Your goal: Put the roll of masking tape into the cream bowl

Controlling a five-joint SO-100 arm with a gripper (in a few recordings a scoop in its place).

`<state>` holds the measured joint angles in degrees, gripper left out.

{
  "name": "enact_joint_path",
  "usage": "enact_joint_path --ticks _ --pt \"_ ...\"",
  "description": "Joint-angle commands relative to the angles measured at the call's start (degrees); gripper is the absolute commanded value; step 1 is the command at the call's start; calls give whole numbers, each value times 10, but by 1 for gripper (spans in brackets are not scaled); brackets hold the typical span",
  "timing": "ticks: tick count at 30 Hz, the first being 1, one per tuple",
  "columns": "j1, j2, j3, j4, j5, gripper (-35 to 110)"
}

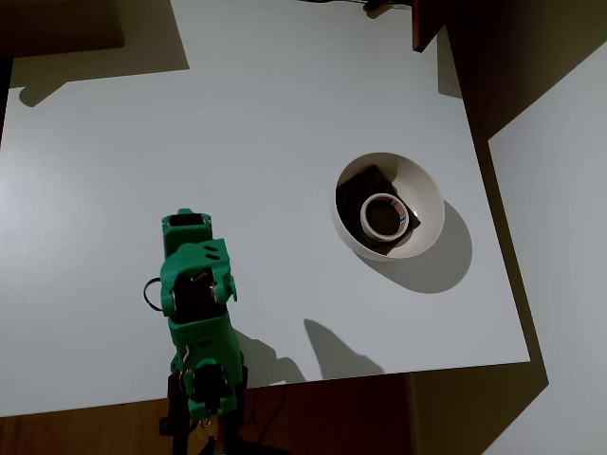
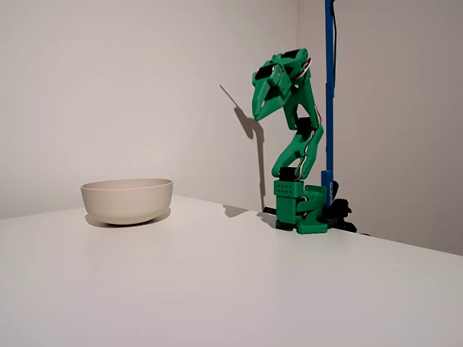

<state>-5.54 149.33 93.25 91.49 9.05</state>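
The small cream-white ring of masking tape [image 1: 382,216] already lies inside the round cream bowl [image 1: 429,192], atop a dark brown block [image 1: 357,186]. The green gripper [image 2: 266,105], folded well apart from the bowl, looks closed and empty; best simply stay parked.

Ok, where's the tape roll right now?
In the overhead view the roll of masking tape lies inside the cream bowl, right of centre on the table, resting on the dark block.

- cream bowl [image 2: 127,200] in fixed view: wall hides whatever's inside
- gripper [image 2: 262,108] folded up high, jaw gap too small to read
- arm base [image 1: 204,417] cut by bottom edge, overhead view
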Motion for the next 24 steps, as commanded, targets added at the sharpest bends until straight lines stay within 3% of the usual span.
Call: enact_joint_path --ticks 1,12,24 --pt "12 86 186 -80 -10 -8" --pt "40 228 525 -217 -49 -8" --pt "25 447 708 -147 -64 -8"
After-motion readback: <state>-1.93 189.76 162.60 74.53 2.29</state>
